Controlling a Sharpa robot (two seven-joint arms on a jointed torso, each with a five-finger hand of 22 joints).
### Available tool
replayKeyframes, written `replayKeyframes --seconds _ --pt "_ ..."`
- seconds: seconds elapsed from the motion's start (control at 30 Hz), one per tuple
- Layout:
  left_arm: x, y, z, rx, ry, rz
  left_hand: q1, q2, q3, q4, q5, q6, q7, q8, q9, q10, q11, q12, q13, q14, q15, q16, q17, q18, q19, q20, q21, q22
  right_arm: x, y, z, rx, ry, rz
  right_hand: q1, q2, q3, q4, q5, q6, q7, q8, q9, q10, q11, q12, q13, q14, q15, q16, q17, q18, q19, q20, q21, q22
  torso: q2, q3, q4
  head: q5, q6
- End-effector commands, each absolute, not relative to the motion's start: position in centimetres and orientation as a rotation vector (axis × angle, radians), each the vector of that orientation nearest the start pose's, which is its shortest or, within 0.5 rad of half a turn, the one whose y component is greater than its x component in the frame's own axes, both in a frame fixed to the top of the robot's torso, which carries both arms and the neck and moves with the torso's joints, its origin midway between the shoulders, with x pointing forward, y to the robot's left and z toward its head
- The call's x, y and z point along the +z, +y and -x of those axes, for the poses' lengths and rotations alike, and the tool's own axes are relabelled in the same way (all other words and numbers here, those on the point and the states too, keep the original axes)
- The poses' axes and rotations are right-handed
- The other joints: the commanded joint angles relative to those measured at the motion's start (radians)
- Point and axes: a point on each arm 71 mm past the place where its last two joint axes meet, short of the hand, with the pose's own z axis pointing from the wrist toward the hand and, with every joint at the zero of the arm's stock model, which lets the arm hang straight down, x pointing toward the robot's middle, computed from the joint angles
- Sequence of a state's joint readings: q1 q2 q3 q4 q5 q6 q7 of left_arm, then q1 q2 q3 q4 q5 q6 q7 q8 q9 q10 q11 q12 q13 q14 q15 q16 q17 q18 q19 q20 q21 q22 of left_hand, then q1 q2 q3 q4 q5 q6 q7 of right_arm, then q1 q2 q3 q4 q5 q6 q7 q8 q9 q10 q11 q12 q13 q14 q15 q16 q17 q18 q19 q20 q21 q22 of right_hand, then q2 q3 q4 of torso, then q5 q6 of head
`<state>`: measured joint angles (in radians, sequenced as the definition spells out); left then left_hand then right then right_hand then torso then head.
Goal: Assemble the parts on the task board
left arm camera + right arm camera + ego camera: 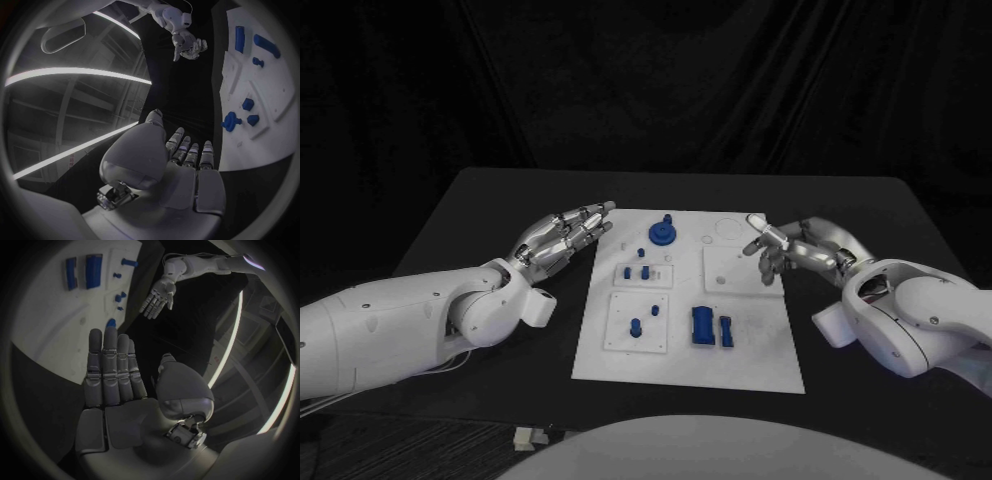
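Both of our robot hands, left (567,238) spread and right partly closed, hover empty beside the board (689,355); we risk knocking the loose blue parts (711,326) between them.

Task board (747,370): matt white, looks like plastic. Parts (702,326): smooth blue plastic, slight sheen. Table (502,200): matt black. Hands (564,238): silvery metallic, semi-gloss. Arms (387,335): glossy white shell.

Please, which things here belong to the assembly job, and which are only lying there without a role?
Belonging to the job:
- task board
- round blue part at its far end
- two long blue parts near its front
- small blue parts in the middle
- left hand, open
- right hand, partly closed

Only lying about:
- black table
- small pale object by the near table edge; I cannot identify it
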<state>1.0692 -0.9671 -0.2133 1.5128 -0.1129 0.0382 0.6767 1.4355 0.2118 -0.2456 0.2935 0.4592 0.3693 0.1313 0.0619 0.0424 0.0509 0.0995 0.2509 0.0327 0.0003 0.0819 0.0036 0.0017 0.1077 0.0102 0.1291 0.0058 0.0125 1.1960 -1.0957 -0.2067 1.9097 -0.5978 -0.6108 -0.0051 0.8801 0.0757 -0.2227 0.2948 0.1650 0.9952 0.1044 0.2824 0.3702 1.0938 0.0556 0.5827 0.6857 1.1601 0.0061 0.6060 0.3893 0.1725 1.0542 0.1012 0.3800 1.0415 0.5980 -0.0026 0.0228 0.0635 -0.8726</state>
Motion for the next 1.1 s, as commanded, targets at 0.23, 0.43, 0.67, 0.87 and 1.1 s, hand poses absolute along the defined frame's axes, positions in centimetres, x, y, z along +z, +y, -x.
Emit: replayKeyframes --seconds 0.23,0.43,0.67,0.87,1.1 --pt "-25.6 24.7 -42.5 -1.826 1.346 0.903 -0.022 -0.001 -0.017 -0.001 -0.022 -0.014 -0.033 -0.008 -0.003 -0.009 -0.038 -0.026 -0.002 0.0 -0.044 -0.004 -0.002 0.017 -0.007 -0.036 -0.003 -0.009 -20.6 -23.6 -39.4 1.319 1.447 -0.752 0.021 -0.159 0.084 0.002 -0.078 -0.248 -0.006 -0.159 -0.159 -0.573 0.094 -0.401 -0.37 -0.701 0.137 -0.482 -0.294 -0.058 -0.771 0.102 -0.337 -0.581 -0.011 0.0001 -0.0066 0.002 0.0" --pt "-25.6 24.5 -42.7 -1.821 1.339 0.896 -0.02 -0.001 -0.018 -0.001 -0.016 -0.025 -0.043 -0.015 -0.004 -0.017 -0.05 -0.038 -0.003 0.0 -0.053 -0.004 -0.002 0.02 -0.008 -0.042 -0.004 -0.01 -21.5 -23.8 -39.4 1.362 1.447 -0.755 0.036 -0.163 0.086 0.003 -0.074 -0.377 -0.102 -0.197 -0.221 -0.843 0.02 -0.455 -0.488 -1.01 0.063 -0.568 -0.357 -0.042 -1.037 0.09 -0.371 -0.965 -0.011 0.0032 -0.0081 0.006 0.0" --pt "-27.0 24.3 -42.8 -1.732 1.522 0.983 -0.442 -0.065 0.063 -0.089 -0.151 -0.127 -0.131 -0.062 -0.042 -0.051 -0.099 -0.097 -0.033 0.0 -0.082 -0.004 -0.002 -0.026 -0.01 -0.129 -0.006 -0.013 -21.9 -23.9 -39.7 1.309 1.469 -0.758 -0.244 -0.076 0.126 -0.086 -0.165 -0.648 -0.104 -0.282 -0.299 -0.977 -0.056 -0.482 -0.576 -1.16 -0.006 -0.606 -0.389 -0.072 -1.054 0.022 -0.38 -1.042 -0.01 0.0026 -0.0065 0.0 0.0" --pt "-26.7 23.9 -43.1 -1.698 1.502 0.991 -0.637 -0.093 0.1 -0.126 -0.208 -0.173 -0.131 -0.062 -0.042 -0.051 -0.099 -0.13 -0.033 0.0 -0.082 -0.004 -0.002 -0.026 -0.01 -0.129 -0.006 -0.013 -21.9 -23.3 -40.7 1.302 1.435 -0.811 -0.682 -0.076 0.223 -0.295 -0.165 -0.889 -0.104 -0.282 -0.37 -1.094 -0.056 -0.583 -0.686 -1.16 -0.006 -0.606 -0.389 -0.172 -1.054 -0.101 -0.38 -1.042 -0.014 0.0026 -0.008 -0.005 0.025" --pt "-25.8 22.7 -44.0 -1.597 1.441 1.023 -0.827 -0.121 0.135 -0.165 -0.268 -0.221 -0.131 -0.062 -0.042 -0.051 -0.099 -0.159 -0.033 0.0 -0.082 -0.004 -0.002 -0.108 -0.01 -0.129 -0.006 -0.013 -22.0 -21.6 -43.4 1.275 1.333 -0.98 -0.88 -0.076 0.223 -0.295 -0.165 -0.995 -0.104 -0.282 -0.37 -1.094 -0.056 -0.583 -0.686 -1.16 -0.006 -0.606 -0.389 -0.172 -1.054 -0.101 -0.38 -1.042 -0.026 0.0026 -0.0124 -0.022 0.098"
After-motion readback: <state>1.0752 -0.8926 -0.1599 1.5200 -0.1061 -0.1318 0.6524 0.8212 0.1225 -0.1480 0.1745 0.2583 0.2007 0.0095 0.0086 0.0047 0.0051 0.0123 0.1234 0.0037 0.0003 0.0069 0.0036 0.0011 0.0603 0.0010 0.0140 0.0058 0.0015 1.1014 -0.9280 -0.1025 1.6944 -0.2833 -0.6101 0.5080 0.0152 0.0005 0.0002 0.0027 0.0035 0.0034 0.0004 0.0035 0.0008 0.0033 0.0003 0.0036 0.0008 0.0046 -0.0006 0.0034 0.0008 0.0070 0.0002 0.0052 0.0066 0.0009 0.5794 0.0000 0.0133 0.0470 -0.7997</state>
